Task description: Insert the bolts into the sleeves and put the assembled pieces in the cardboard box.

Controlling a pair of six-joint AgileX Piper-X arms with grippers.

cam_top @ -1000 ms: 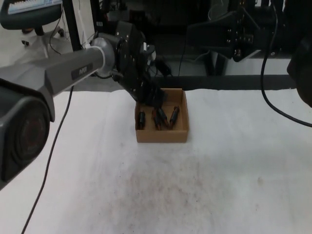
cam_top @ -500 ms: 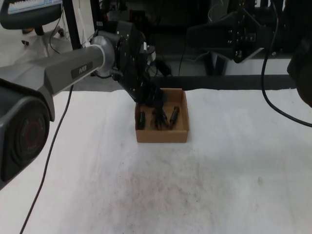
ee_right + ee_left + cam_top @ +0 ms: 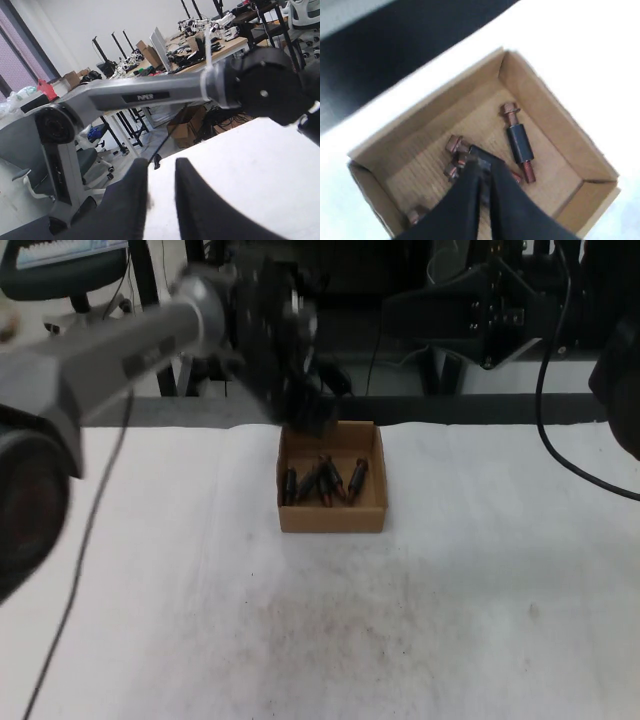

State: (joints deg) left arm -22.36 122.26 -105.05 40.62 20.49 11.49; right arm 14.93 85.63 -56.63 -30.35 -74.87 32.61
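While my left gripper (image 3: 481,162) hangs closed and empty over the cardboard box (image 3: 555,125), sleeved bolts (image 3: 519,142) lie beneath its tips; my right gripper (image 3: 161,166) stands parted; my left arm (image 3: 150,95) bears print.

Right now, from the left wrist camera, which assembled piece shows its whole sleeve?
The piece alone by the box wall; the claw partly covers the others.

Left pincer (image 3: 480,162) up out of box (image 3: 555,117).
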